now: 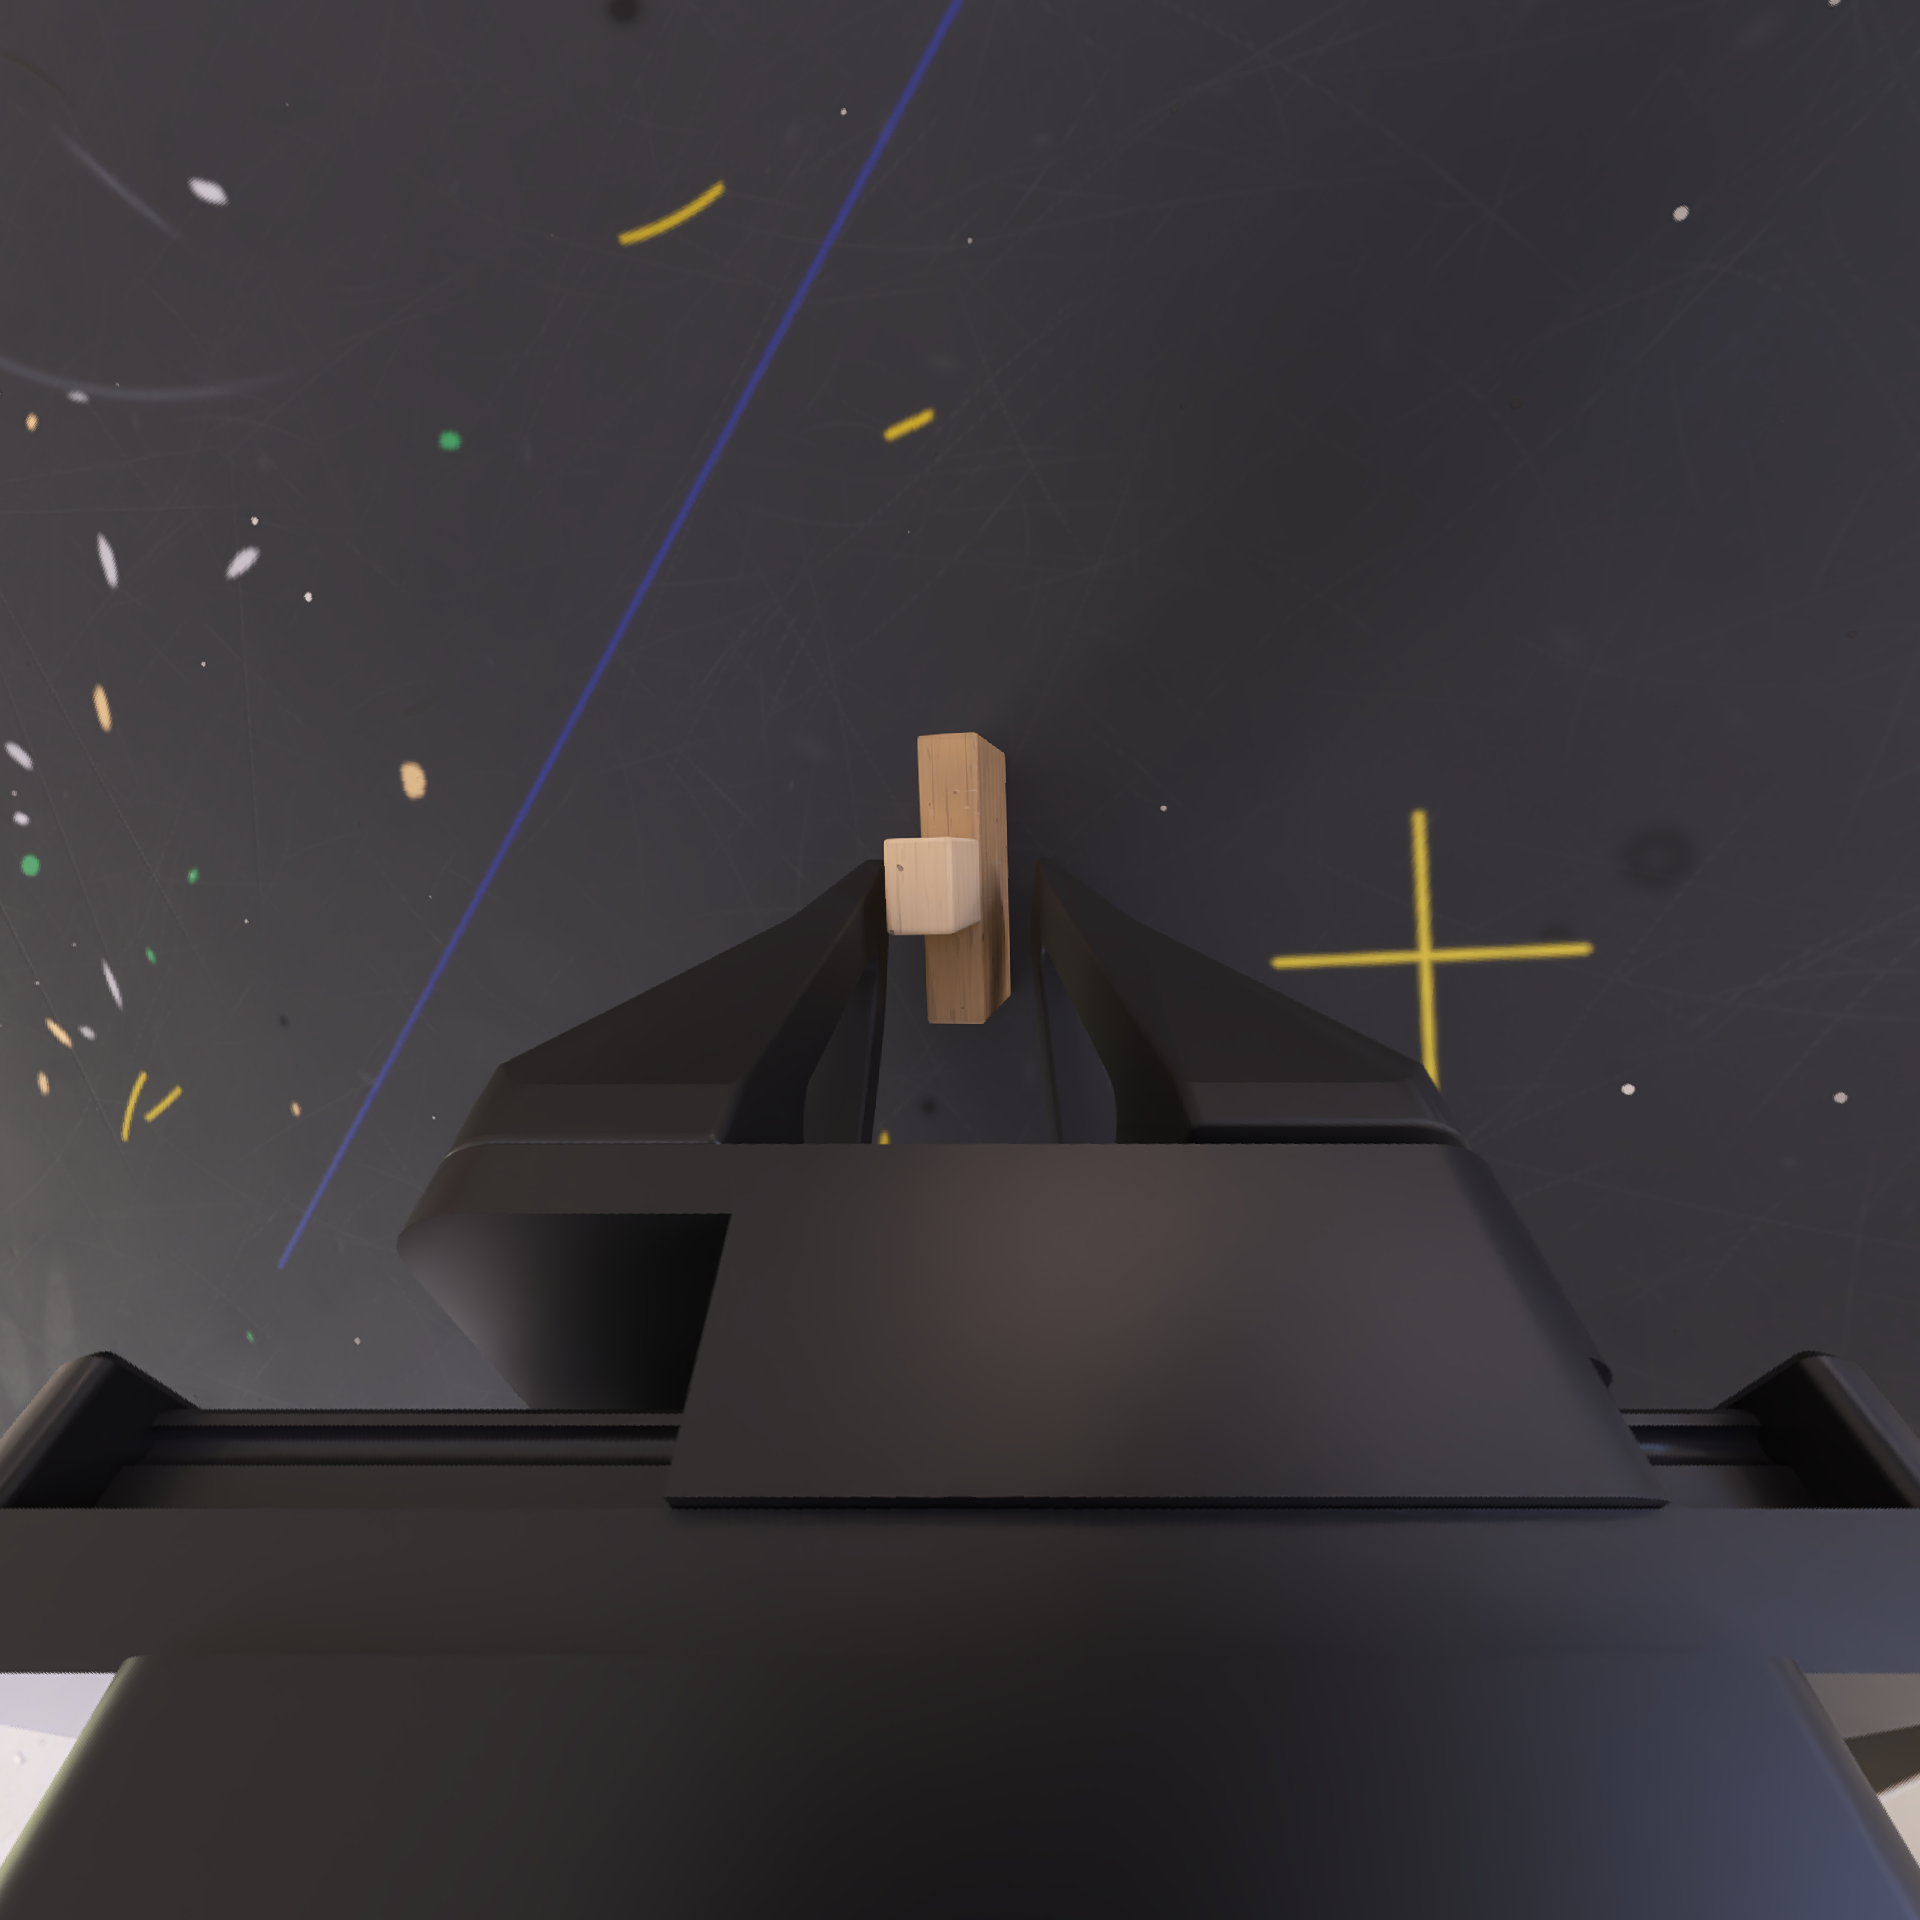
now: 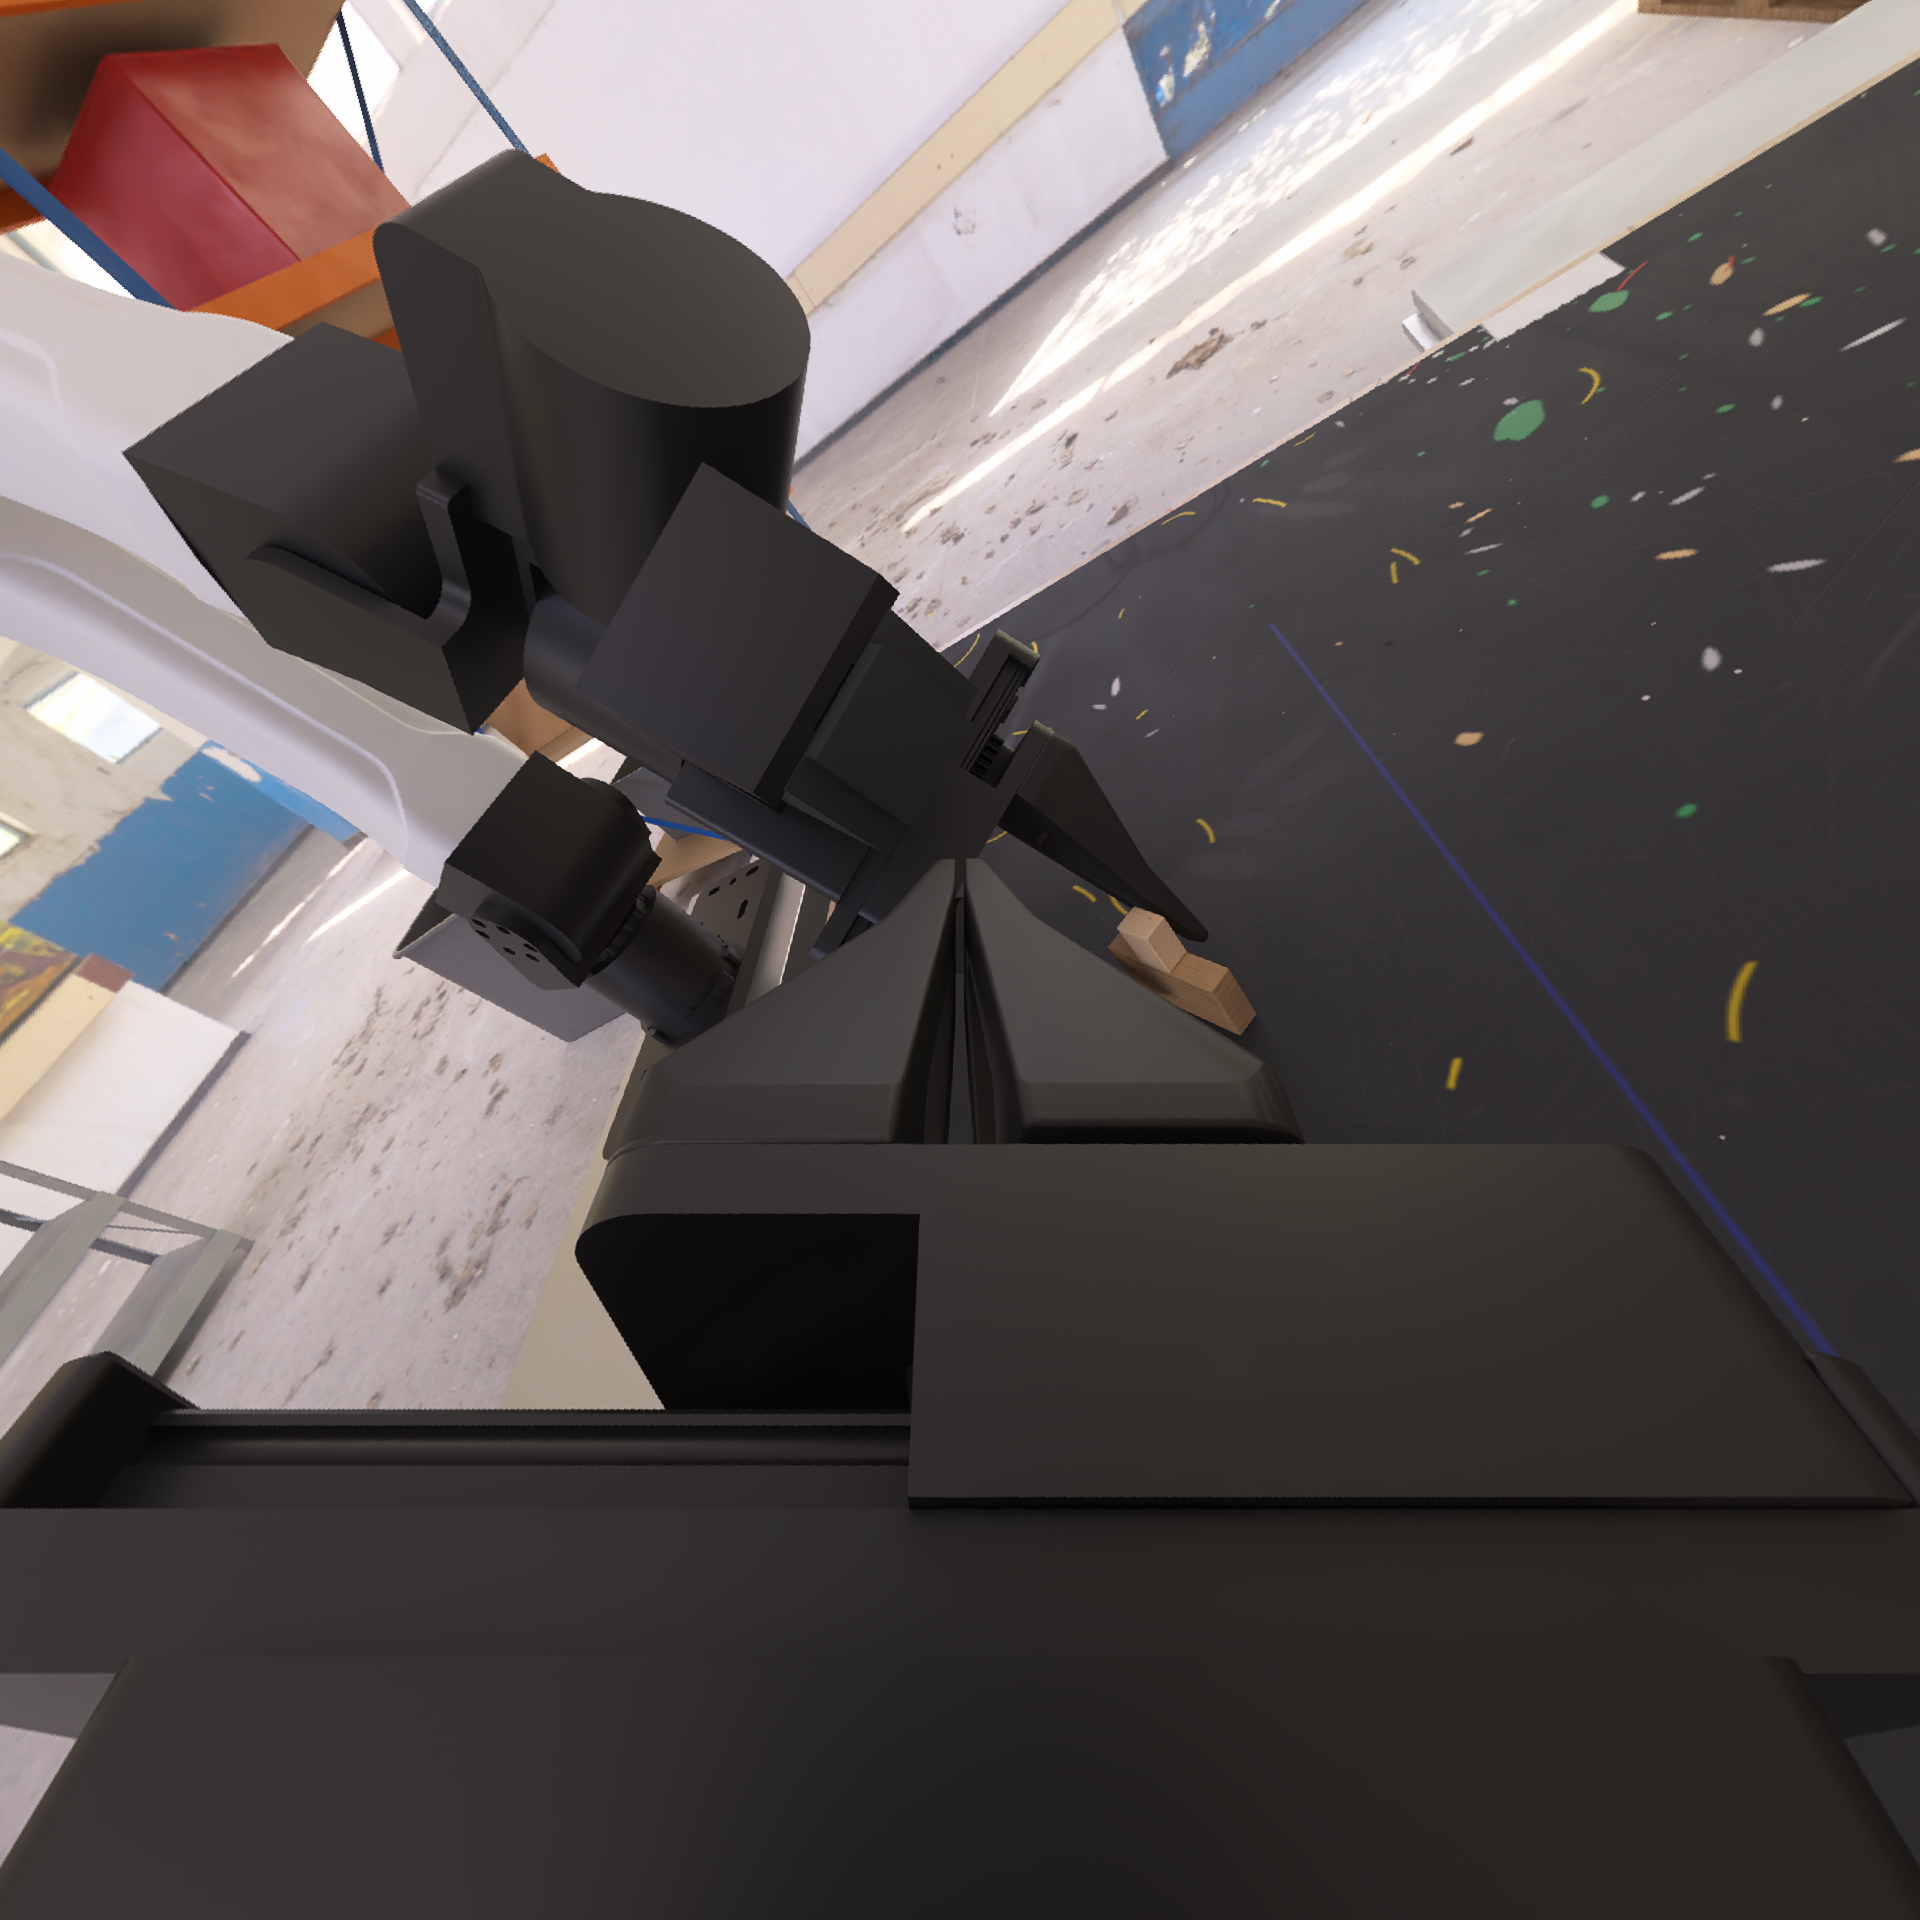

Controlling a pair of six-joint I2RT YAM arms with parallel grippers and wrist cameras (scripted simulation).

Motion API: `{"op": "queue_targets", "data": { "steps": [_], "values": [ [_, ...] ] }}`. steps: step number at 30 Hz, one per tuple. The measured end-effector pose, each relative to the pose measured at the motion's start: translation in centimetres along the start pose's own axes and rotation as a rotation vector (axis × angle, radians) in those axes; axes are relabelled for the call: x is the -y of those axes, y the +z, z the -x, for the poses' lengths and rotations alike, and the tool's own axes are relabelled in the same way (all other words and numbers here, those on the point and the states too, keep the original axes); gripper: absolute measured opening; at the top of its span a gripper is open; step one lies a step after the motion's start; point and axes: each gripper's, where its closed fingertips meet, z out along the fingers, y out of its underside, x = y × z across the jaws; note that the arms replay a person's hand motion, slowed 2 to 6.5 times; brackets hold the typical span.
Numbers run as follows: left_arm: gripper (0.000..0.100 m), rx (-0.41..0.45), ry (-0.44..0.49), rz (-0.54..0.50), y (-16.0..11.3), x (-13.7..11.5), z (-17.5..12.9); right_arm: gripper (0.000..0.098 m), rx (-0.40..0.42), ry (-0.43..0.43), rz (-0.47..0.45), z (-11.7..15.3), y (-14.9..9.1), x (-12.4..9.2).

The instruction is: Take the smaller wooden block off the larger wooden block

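In the left wrist view, a small pale wooden cube (image 1: 928, 886) sits on a longer brown wooden block (image 1: 966, 790) that lies on the dark table. My left gripper (image 1: 961, 871) is open, with its jaws on either side of the two blocks. The left finger is close against the cube and the right finger stands apart from the long block. In the right wrist view, the cube (image 2: 1146, 932) and long block (image 2: 1210, 992) lie just right of my right gripper (image 2: 961, 873), which is shut and empty. The left gripper's finger (image 2: 1132, 883) reaches down over the cube.
The dark table (image 1: 1351, 468) bears paint flecks, a blue line (image 1: 665, 561) and a yellow cross (image 1: 1423, 951). The left arm (image 2: 582, 436) fills the upper left of the right wrist view. The table's edge (image 2: 1195, 509) and a concrete floor lie beyond.
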Motion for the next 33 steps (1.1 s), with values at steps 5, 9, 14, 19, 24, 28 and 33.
{"op": "queue_targets", "data": {
  "steps": [5, 9, 14, 19, 24, 28, 33],
  "values": [
    [0.017, 0.004, -0.007, -0.012, 0.0, 0.2, 0.2, 0.0011, -0.012, -0.001, 0.006, -0.1, -0.1, -0.1],
    [0.014, -0.003, -0.028, -0.019, 0.0, 0.3, 0.2, 0.0010, -0.027, -0.005, 0.013, -0.3, -0.1, -0.2],
    [0.011, 0.005, -0.032, -0.035, -0.5, 0.8, 0.5, 0.0009, -0.039, -0.007, 0.016, -0.2, -0.1, -0.3],
    [0.008, 0.004, -0.037, -0.060, -1.2, 1.9, 0.7, 0.0009, -0.043, -0.010, 0.013, 0.0, 0.1, -0.4],
    [0.008, -0.034, -0.049, -0.076, -1.6, 2.9, 0.2, 0.0009, -0.054, -0.022, 0.011, 0.3, 0.4, -0.3],
    [0.008, -0.060, -0.055, -0.089, -1.8, 3.6, -0.1, 0.0012, -0.080, -0.042, 0.018, 0.4, 0.6, -0.3],
    [0.008, -0.061, -0.040, -0.094, -1.8, 4.2, -0.3, 0.0013, -0.112, -0.039, 0.032, 0.2, 0.9, -0.5]
  ]
}}
